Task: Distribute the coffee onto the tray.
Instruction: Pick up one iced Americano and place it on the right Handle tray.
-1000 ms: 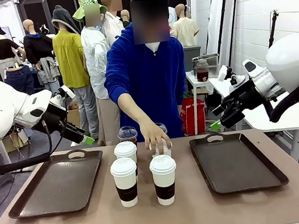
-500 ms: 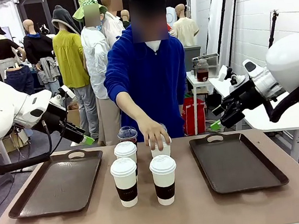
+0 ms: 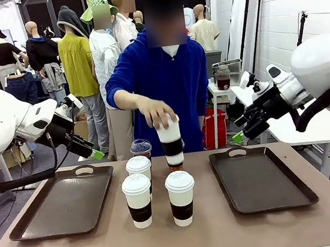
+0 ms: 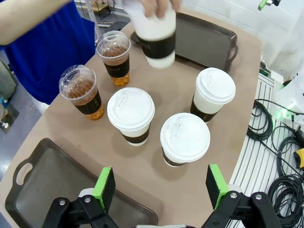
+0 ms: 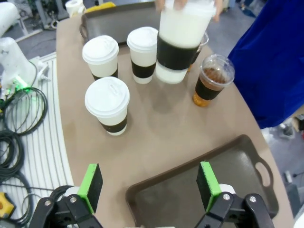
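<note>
Ahead of both hands, over the middle of the surface (image 3: 226,230), the lifted cup (image 3: 170,140) hangs in the air. It is white paper with a dark band, and the person's hand (image 3: 154,111) grips it from above around the lid. Three more like it stand lidded below, so their contents are hidden. The left cup (image 3: 138,200) and right cup (image 3: 181,197) are side by side on the robot's side, and the back cup (image 3: 139,167) is just behind the left one. Beyond those, toward the person, are two dome-lidded cups of dark drink. The first clear cup (image 3: 140,148) is behind the back cup, and the second clear cup (image 4: 113,59) is almost under the lifted one.

All the cups are off the trays, grouped between them. The left tray (image 3: 63,202) lies just below the left hand (image 3: 94,152), and the right tray (image 3: 259,178) just below the right hand (image 3: 241,134).

Both hands are raised over the far ends of their trays, well apart from the cups. Each has its green-padded fingers spread wide and grips nothing.

From the left hand, the back cup and left cup come first, in front of the lifted cup. From the right hand, the right cup comes first. The person's blue sleeve (image 3: 125,83) reaches in over the far edge.
</note>
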You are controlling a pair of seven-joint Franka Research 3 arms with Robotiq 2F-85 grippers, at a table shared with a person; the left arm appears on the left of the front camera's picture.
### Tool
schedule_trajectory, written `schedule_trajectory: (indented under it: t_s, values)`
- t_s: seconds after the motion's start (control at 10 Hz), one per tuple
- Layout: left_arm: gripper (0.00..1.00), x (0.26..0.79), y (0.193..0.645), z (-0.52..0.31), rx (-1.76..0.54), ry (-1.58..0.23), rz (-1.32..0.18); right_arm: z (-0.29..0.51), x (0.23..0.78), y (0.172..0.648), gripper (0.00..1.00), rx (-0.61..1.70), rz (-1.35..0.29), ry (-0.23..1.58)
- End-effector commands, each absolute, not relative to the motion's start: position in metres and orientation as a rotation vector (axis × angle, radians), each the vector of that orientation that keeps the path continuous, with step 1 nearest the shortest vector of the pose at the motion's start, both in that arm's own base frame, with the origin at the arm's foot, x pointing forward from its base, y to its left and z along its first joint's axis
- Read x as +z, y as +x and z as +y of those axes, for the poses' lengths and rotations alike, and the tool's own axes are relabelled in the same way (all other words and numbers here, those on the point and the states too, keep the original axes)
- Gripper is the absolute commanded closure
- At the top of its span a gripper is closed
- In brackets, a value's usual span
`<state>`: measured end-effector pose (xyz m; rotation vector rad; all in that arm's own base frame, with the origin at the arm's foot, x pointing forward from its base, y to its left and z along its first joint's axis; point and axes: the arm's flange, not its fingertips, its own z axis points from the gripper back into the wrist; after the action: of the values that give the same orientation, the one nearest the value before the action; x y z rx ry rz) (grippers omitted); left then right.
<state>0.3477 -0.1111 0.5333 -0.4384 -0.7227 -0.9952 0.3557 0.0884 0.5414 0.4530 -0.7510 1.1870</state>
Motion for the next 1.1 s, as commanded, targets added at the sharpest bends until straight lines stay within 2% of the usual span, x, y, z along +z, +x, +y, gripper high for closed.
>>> schedule_trajectory:
  t_s: [0.0,0.5,0.8,1.0]
  values:
    - [0.00,0.533,0.349,-0.110,-1.003,-0.458,-0.727,0.084,0.550,0.401,0.00,1.257,-0.698,0.493]
    - [0.00,0.533,0.349,-0.110,-1.003,-0.458,-0.727,0.079,0.542,0.494,0.00,1.374,-0.688,0.399]
    - [0.00,0.533,0.349,-0.110,-1.003,-0.458,-0.727,0.075,0.507,0.528,0.00,1.399,-0.716,0.544]
    - [0.00,0.533,0.349,-0.110,-1.003,-0.458,-0.727,0.072,0.486,0.540,0.00,1.381,-0.693,0.561]
